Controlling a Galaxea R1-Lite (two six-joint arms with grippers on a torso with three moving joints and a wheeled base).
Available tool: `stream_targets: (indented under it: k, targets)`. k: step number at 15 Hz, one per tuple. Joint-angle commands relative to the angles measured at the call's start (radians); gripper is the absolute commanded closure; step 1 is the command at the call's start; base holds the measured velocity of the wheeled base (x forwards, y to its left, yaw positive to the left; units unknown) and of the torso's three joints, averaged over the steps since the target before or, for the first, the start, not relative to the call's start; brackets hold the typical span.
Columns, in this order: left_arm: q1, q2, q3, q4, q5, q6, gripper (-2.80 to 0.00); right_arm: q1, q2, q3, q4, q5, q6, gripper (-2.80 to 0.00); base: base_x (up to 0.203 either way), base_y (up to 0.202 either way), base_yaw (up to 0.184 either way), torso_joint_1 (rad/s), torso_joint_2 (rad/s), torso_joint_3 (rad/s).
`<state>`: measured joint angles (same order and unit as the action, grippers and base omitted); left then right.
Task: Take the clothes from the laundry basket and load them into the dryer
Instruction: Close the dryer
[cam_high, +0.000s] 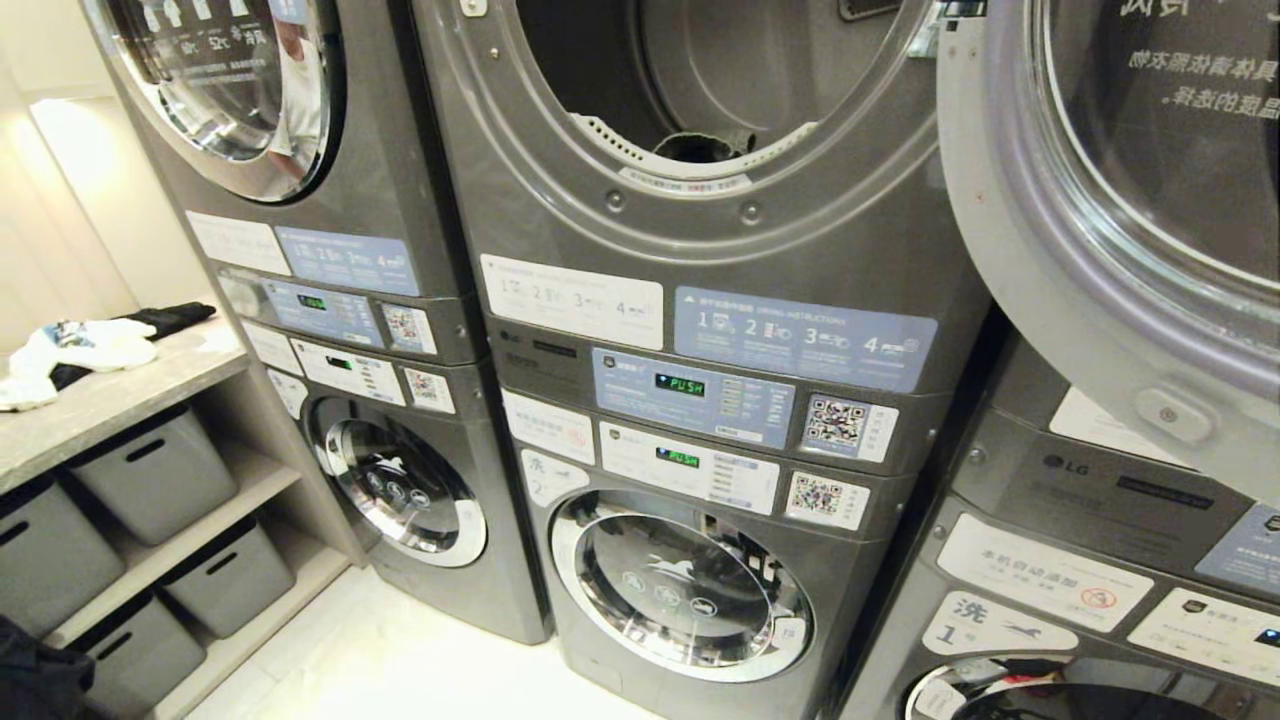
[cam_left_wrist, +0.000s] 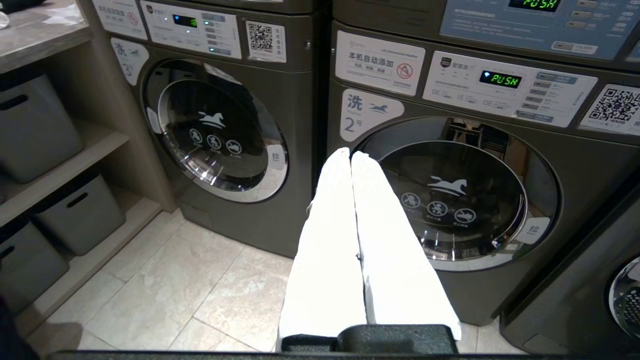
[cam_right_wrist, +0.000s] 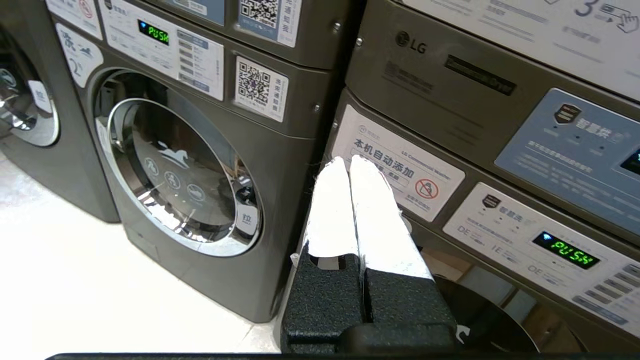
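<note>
- The middle dryer (cam_high: 700, 110) stands with its round opening uncovered; its door (cam_high: 1130, 200) swings out to the right and overhangs the neighbouring stack.
- Inside the drum, at the opening's lower rim, lies one dark piece of clothing (cam_high: 705, 147).
- Three stacks of machines stand side by side, the open dryer in the middle one; below it a washer (cam_high: 680, 585) has its door closed.
- Pale floor (cam_high: 400, 660) lies bare in front of the stacks.
- Left of the dryer, a countertop (cam_high: 110, 390) carries white and dark clothes (cam_high: 90, 345); four grey bins (cam_high: 150, 475) sit beneath.
- No laundry basket can be identified.
- Left gripper (cam_left_wrist: 350, 155): white fingers pressed together, empty, before the lower washer.
- Right gripper (cam_right_wrist: 347, 162): likewise closed, empty, at the right stack's edge.
</note>
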<state>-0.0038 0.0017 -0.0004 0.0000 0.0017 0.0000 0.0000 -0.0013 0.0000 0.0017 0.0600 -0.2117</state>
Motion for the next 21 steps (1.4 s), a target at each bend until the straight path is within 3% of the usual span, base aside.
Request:
stream_targets:
  k: [1,10,21]
  targets:
    - [-0.001,0.000,0.000,0.000,0.000,0.000,0.00,0.000,0.001,0.000,0.000,0.001,-0.002,0.00,0.000,0.000,0.000,0.000,0.00,0.000]
    - [-0.001,0.000,0.000,0.000,0.000,0.000,0.00,0.000,0.001,0.000,0.001,0.004,-0.002,0.00,0.000,0.000,0.000,0.000,0.00,0.000]
    - [-0.001,0.000,0.000,0.000,0.000,0.000,0.00,0.000,0.001,0.000,0.001,0.001,-0.002,0.00,-0.001,0.008,-0.166,0.001,0.00,0.002]
